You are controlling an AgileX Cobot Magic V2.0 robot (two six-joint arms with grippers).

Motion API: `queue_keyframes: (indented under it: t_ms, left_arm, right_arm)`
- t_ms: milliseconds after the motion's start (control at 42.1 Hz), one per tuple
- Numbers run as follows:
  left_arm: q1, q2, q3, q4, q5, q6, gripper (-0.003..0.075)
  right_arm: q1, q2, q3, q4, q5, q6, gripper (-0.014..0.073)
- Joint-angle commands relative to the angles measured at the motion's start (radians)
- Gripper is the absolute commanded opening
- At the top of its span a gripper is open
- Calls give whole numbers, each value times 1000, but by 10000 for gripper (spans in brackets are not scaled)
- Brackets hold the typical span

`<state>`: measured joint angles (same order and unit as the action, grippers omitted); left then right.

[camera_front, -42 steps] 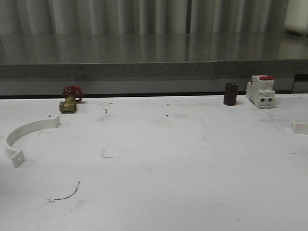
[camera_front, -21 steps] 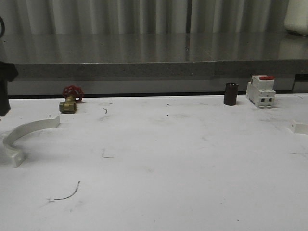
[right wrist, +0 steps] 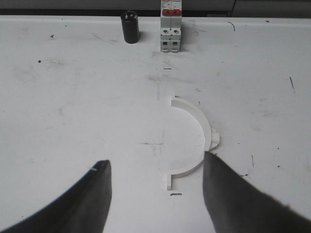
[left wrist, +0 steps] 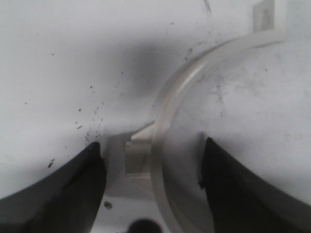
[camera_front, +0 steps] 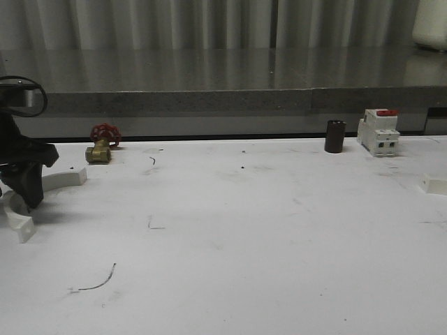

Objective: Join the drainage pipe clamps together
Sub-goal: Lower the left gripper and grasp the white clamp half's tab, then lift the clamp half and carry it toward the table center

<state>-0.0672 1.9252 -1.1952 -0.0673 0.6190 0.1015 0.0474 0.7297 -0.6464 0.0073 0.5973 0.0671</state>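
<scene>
One white half-ring drainage pipe clamp lies at the table's far left. My left gripper hangs over its middle. In the left wrist view the curved band runs between the open jaws of the left gripper, and a small tab on its outer side sits between the fingers; neither finger touches it. The other clamp lies flat ahead of my right gripper, which is open and empty, with the band close to one fingertip. One end tab of this clamp pokes in at the front view's right edge.
A brass valve with a red handwheel stands behind the left clamp. A dark cylinder and a white breaker with a red top stand at the back right. A raised grey ledge borders the table's far side.
My left arm has come in from the left edge and dropped over the left clamp, covering its middle. Nothing else has moved.
</scene>
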Motion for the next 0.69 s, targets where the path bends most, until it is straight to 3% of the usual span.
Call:
queue_keyframes:
  t_ms: [0, 214, 380, 665]
  left_arm:
    - [-6, -43, -31, -16, -41, -1, 379]
    - [-6, -43, -31, -18, -41, -1, 201]
    - [-6, -43, -31, -18, -35, -1, 116]
    - [-35, -79, -82, -57, 20, -1, 104]
  right_arm:
    - [-7, 1, -34, -7, -68, -11, 447]
    - [-7, 1, -34, -7, -68, -11, 447]
    - [-7, 1, -34, -7, -68, -11, 447]
    - [-7, 1, -34, -7, -68, -11, 447]
